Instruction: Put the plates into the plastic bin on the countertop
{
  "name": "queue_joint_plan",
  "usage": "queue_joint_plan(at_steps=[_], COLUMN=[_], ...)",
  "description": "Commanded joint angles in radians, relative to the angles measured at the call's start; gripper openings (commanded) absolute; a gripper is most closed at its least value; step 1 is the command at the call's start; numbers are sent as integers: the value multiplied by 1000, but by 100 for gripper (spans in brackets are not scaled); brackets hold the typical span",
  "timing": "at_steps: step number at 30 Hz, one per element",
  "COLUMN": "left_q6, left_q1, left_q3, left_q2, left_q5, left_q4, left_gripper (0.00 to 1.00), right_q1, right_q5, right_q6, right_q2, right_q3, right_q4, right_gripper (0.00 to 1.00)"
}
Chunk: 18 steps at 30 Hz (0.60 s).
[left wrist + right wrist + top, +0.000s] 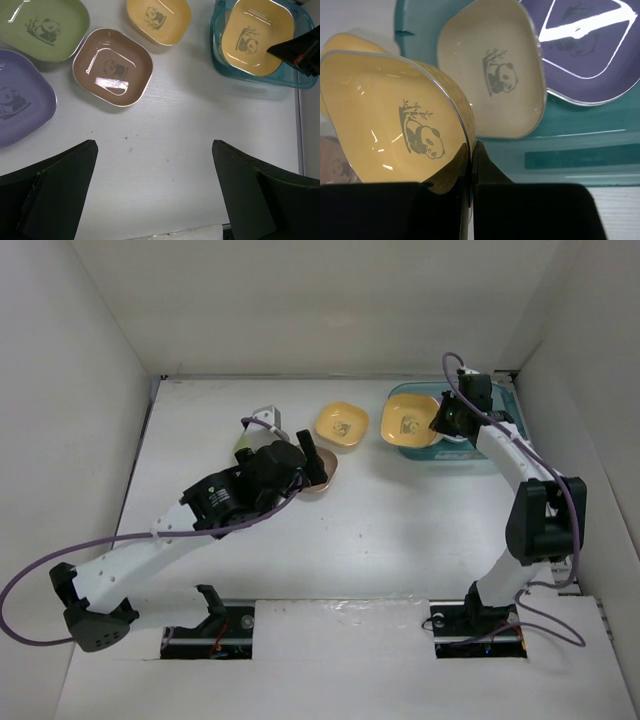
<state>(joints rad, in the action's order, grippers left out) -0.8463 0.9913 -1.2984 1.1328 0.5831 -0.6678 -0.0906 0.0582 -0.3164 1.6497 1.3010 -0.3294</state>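
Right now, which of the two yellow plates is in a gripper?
The yellow plate over the plastic bin, rim pinched by the right gripper; the other yellow plate lies free on the countertop.

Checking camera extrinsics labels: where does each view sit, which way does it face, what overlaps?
Top external: above and behind the bases, looking down on the countertop; left gripper and right gripper show with their arms.
Left wrist: high over the countertop, facing down at the brown plate; its open fingers show.
Right wrist: at the plastic bin, facing into it; its fingers pinch a yellow plate.
Shared: all three show that plate.
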Motion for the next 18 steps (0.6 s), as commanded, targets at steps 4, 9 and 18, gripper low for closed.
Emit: queue_joint_plan(at_steps=[4, 9, 18], left_q6=[-10, -10, -10], left_q1=[0, 0, 0], left_q3=[56, 76, 106], left_q2=[-48, -68, -110], left_q5=[44, 64, 84], left_q4=[-29, -38, -65], left_gripper=[100, 100, 100], right_q1=[71, 100, 109], right_q5=[-3, 6, -32], right_q6=[25, 25, 25], right_q2=[119, 183, 297], right_q3=[130, 184, 287], right_q4=[12, 1, -85], right_gripper=[0, 0, 0])
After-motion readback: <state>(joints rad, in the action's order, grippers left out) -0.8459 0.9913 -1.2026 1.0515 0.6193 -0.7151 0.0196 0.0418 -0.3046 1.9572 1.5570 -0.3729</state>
